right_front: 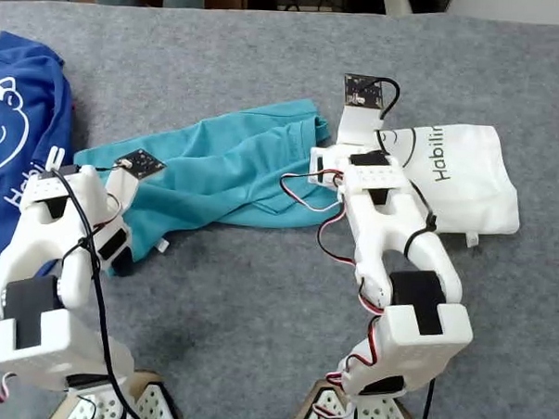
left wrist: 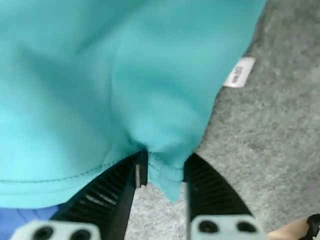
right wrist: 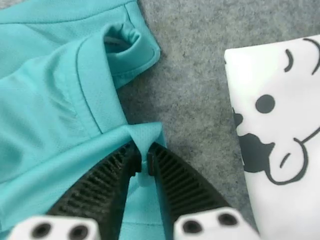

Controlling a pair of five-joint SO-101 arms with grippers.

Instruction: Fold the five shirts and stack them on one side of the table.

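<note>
— Nearest, the left gripper [left wrist: 162, 172]: what do its fingers [left wrist: 112, 192] have?
— They pinch a hem of the teal shirt [left wrist: 125, 75]. Cloth bunches between them and spreads wide beyond the tips. A white label [left wrist: 239, 73] hangs at the shirt's edge past one finger, over the grey table [left wrist: 280, 150].
— And the right gripper [right wrist: 144, 156]?
— Its fingers [right wrist: 172, 177] are almost pressed together on a small fold of that shirt. Beyond the tips lies an opening [right wrist: 125, 42] in the cloth. Off to one side, apart across bare table, lies a folded white shirt [right wrist: 280, 115] with a bear print.
— Anything farther out?
— The teal shirt stretches between both grippers. A blue shirt [right_front: 19, 115] lies just outside the left one.
</note>
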